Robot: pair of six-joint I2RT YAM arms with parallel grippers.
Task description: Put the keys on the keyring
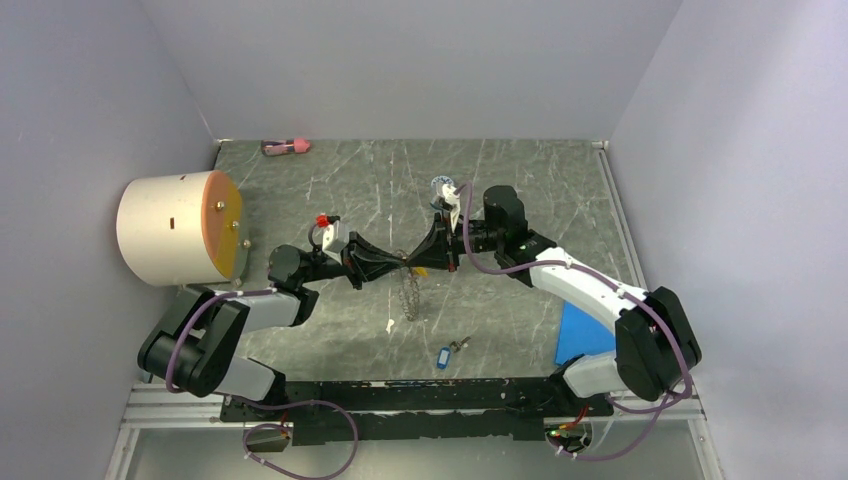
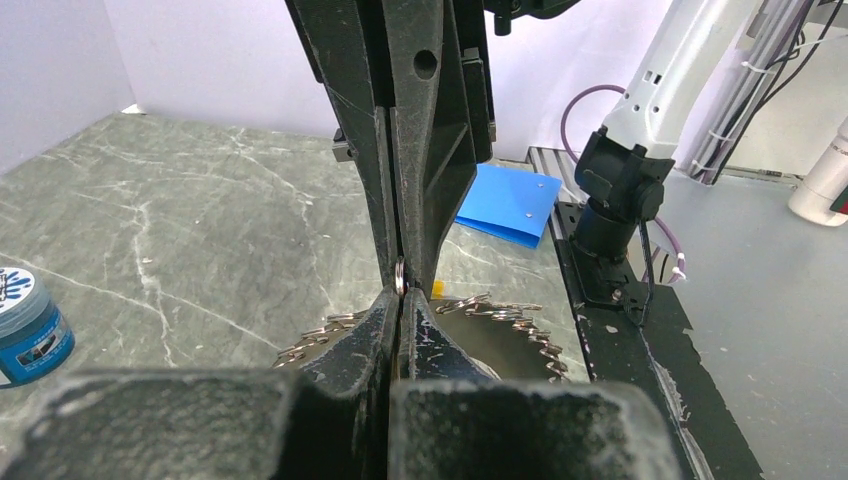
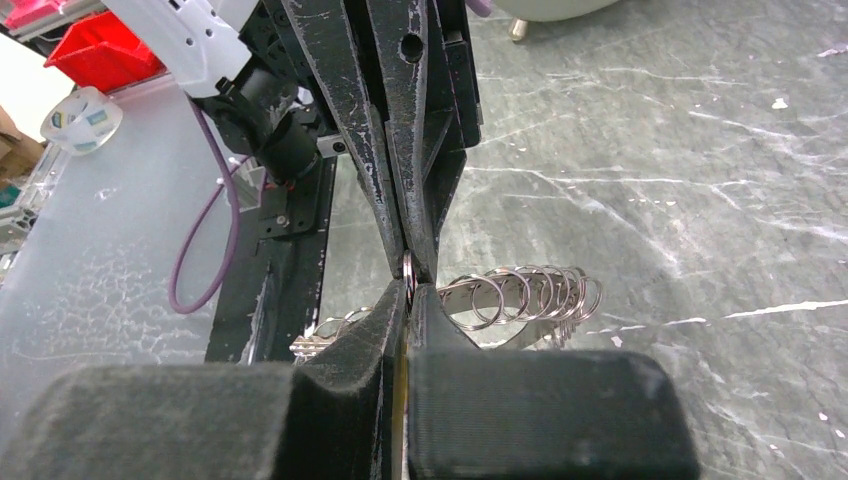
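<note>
From my end the counter (image 1: pixel 520 190) was grey-green marble-look stuff with pale veins, boxed in by plain lavender walls (image 1: pixel 400 60) on three sides. Lighting was soft and even. A black rail (image 1: pixel 450 395) ran along the near edge, with a pale ledge (image 1: pixel 450 455) below it.

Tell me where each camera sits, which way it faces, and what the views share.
Top external: above and behind the arms, looking down on the table; both arms show, left gripper and right gripper tip to tip.
Left wrist: on the left arm, facing the right arm's base; its own fingers below.
Right wrist: on the right arm, facing the left arm's base; its own fingers below.
Shared: both wrist views show the keyring beneath the meeting tips.
</note>
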